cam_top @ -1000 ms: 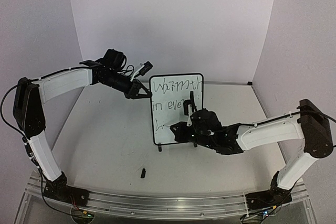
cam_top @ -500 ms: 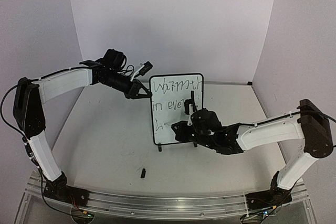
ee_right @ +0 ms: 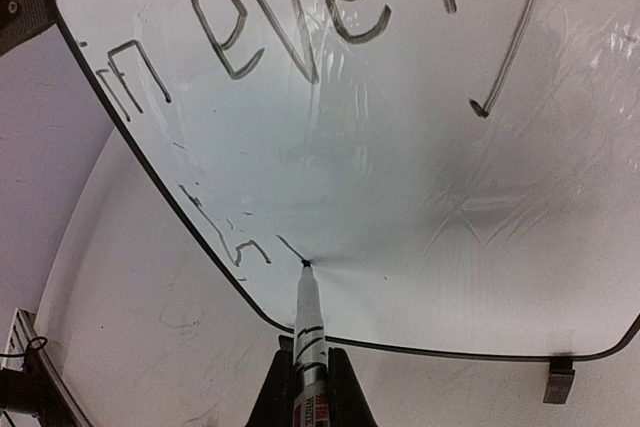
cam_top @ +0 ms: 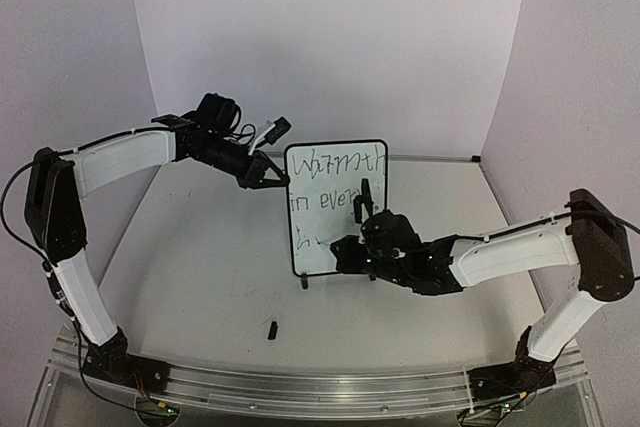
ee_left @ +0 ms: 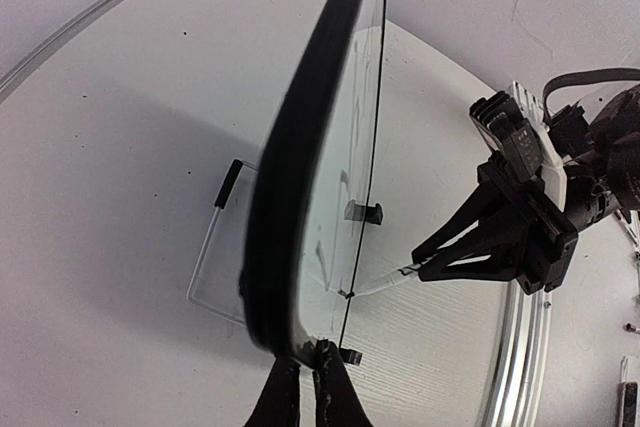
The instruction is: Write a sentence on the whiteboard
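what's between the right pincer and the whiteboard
A marker, held in the right pincer, its tip on the whiteboard; the right wrist view shows it.

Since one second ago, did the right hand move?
Yes, slightly: in the top view the right hand sits a little lower against the whiteboard, toward the arm bases.
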Robot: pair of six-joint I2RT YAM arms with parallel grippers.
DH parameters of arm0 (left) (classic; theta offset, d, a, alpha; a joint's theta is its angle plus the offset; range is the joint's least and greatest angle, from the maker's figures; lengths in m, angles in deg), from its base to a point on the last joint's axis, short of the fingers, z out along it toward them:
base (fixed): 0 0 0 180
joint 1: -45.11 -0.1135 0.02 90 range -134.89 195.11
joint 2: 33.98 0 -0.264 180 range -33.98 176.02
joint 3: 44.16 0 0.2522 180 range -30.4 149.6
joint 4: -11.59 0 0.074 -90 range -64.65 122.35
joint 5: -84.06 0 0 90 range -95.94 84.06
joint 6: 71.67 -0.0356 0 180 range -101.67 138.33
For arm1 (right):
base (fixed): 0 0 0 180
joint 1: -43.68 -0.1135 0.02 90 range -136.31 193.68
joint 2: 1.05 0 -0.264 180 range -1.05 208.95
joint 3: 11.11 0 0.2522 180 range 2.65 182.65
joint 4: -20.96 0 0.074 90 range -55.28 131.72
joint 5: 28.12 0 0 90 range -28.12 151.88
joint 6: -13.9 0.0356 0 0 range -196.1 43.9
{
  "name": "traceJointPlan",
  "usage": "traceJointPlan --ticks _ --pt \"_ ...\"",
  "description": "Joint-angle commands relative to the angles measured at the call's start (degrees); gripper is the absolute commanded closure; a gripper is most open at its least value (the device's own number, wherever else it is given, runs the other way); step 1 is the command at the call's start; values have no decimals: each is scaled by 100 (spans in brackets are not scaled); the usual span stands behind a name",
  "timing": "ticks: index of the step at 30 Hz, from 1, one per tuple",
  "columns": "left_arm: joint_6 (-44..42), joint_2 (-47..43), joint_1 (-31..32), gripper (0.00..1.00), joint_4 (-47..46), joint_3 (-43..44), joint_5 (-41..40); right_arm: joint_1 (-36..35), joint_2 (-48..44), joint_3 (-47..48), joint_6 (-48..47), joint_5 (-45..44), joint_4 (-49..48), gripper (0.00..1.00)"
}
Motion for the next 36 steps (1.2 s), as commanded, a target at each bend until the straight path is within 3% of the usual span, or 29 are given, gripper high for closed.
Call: traceJointPlan --ticks 1,21,36 --pt "-261 -220 34 100 141 -64 -245 20 74 43 149 -219 215 100" --pt "-257 -217 35 100 144 -60 -245 31 -395 211 -112 -637 36 100" --pt "-255 -229 32 100 142 -60 -237 55 -115 -12 310 -409 186 100"
